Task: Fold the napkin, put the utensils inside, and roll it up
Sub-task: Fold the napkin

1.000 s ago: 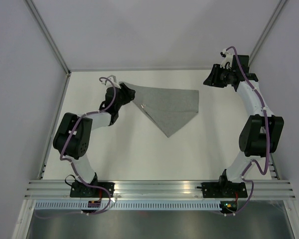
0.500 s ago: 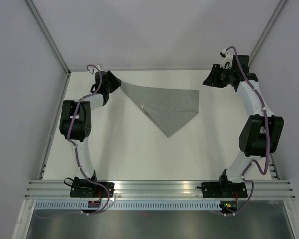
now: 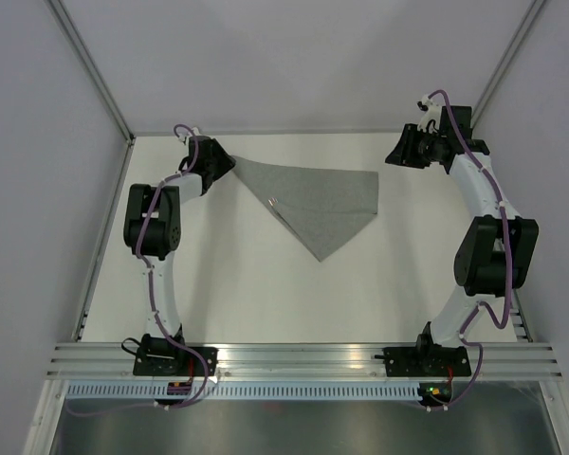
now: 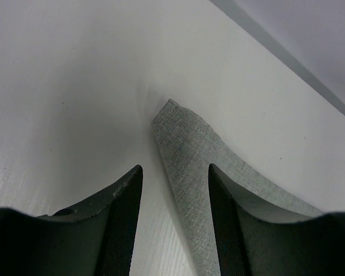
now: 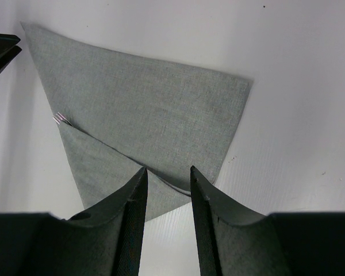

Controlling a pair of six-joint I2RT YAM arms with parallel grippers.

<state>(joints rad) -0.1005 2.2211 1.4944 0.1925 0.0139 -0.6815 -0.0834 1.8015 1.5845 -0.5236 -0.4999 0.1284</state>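
The grey napkin [image 3: 315,201] lies on the white table, with one part folded over into a point toward the near side. It also shows in the right wrist view [image 5: 149,100]. Pale fork tines [image 5: 60,119] poke out from under the fold at its left edge; the rest of the utensils is hidden. My left gripper [image 3: 223,163] is open at the napkin's far-left corner [image 4: 181,144], which lies flat between the spread jaws [image 4: 175,168]. My right gripper [image 3: 396,152] is open and empty [image 5: 168,168], held above the table to the right of the napkin.
Grey walls with metal frame posts [image 3: 90,66] close the table in at the back and on both sides. An aluminium rail [image 3: 303,358] runs along the near edge at the arm bases. Bare white table [image 3: 294,294] lies between the napkin and the rail.
My left gripper has drawn back from the napkin's left corner toward the far left, and it has come down. The corner now lies flat. The right arm has barely moved.
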